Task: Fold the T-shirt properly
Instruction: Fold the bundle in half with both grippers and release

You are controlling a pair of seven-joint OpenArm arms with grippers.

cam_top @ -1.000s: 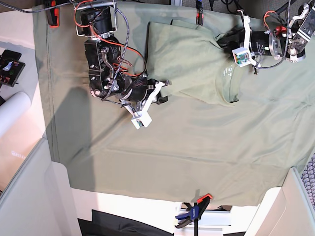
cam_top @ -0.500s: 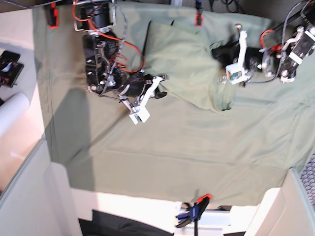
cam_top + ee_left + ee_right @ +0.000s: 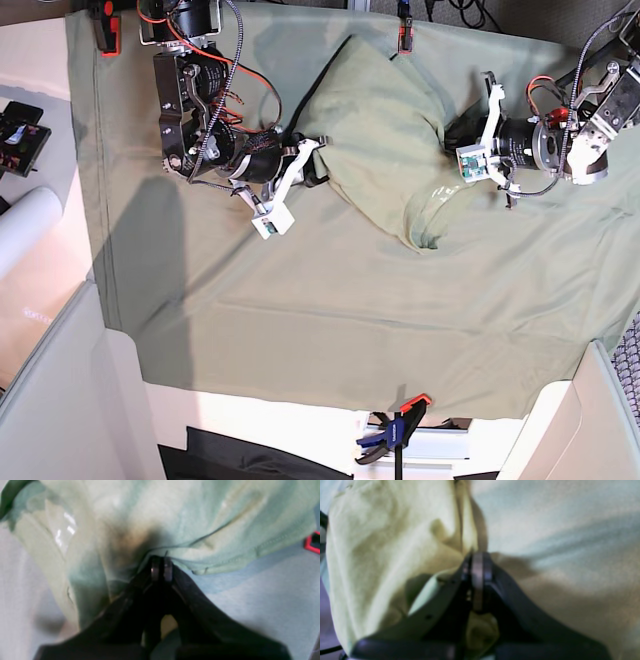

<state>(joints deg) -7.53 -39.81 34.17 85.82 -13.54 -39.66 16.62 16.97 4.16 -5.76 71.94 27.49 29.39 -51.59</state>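
The pale green T-shirt (image 3: 385, 140) hangs bunched between my two grippers over the back of the table, its lower corner drooping toward the middle. On the base view's left, my right gripper (image 3: 318, 160) is shut on the shirt's edge. Its wrist view shows the fingertips (image 3: 478, 562) pressed together with yellowish shirt fabric (image 3: 382, 542) draped over the left finger. On the base view's right, my left gripper (image 3: 452, 125) is shut on the opposite side. There the tips (image 3: 161, 566) pinch a fold of the T-shirt (image 3: 175, 517) just above its stitched hem.
A large same-coloured cloth sheet (image 3: 350, 300) covers the table, held by orange clamps (image 3: 107, 30) at the back and a blue-and-orange clamp (image 3: 400, 430) at the front edge. A white roll (image 3: 25, 230) and a black device (image 3: 20, 135) lie off to the left.
Both grippers have kept their hold and drawn the shirt off the sheet. The base-left arm moved back, the base-right arm came inward and down, and the flat shirt became a hanging bundle.
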